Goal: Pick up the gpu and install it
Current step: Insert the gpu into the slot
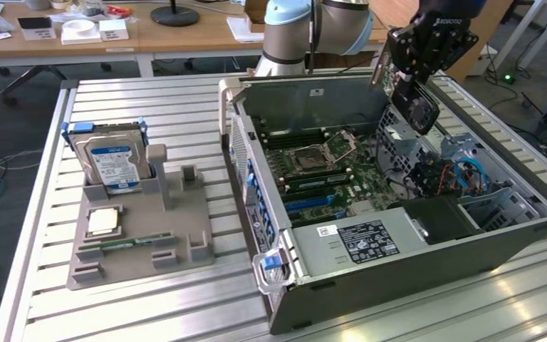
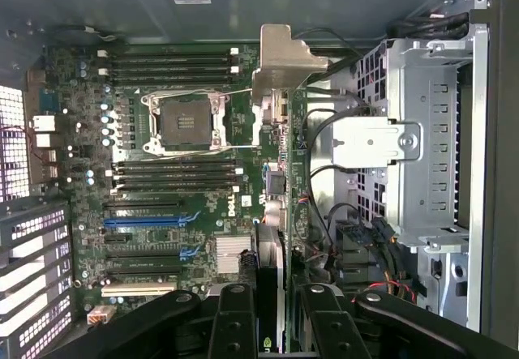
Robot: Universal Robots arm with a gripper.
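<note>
The claw (image 1: 409, 77) pinches the gpu (image 1: 415, 107) by its upper edge, holding it upright above the open computer case (image 1: 397, 267) on the slatted desk (image 1: 159, 306).

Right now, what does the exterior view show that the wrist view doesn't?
Exterior adds: the gray parts holder beside the case, with hard drive, CPU and memory stick, plus the power supply. Wrist adds: the motherboard's rear port connectors, and the gpu's silver bracket. Both: the claw shut on the gpu above the open case, and the empty CPU socket.
</note>
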